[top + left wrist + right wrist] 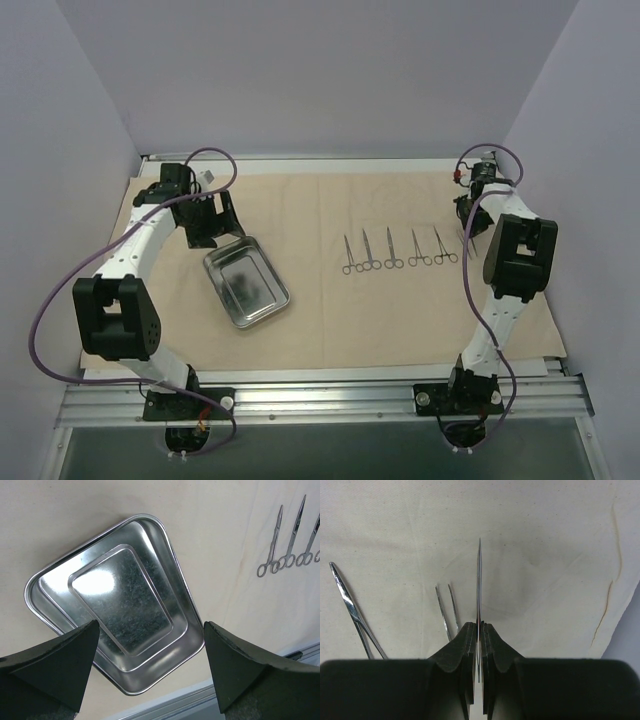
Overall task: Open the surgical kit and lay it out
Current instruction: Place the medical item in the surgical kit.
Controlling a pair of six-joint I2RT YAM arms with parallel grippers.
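In your right wrist view, the instrument (479,580) in the right pincer (479,630) shows edge-on only. Its lower end shows between the fingers. Well left of the pincer, a second instrument (350,610) runs under the pincer body, handles hidden. Just left of the pincer, only two tips (447,607) show.

In your left wrist view, the left pincer (151,630) has one finger (60,665) over a tray (165,545) corner, and the picture's right edge cuts the row (287,545) of instruments.

From above, the right pincer is a small dark shape. You can't make out its fingers or what they hold.
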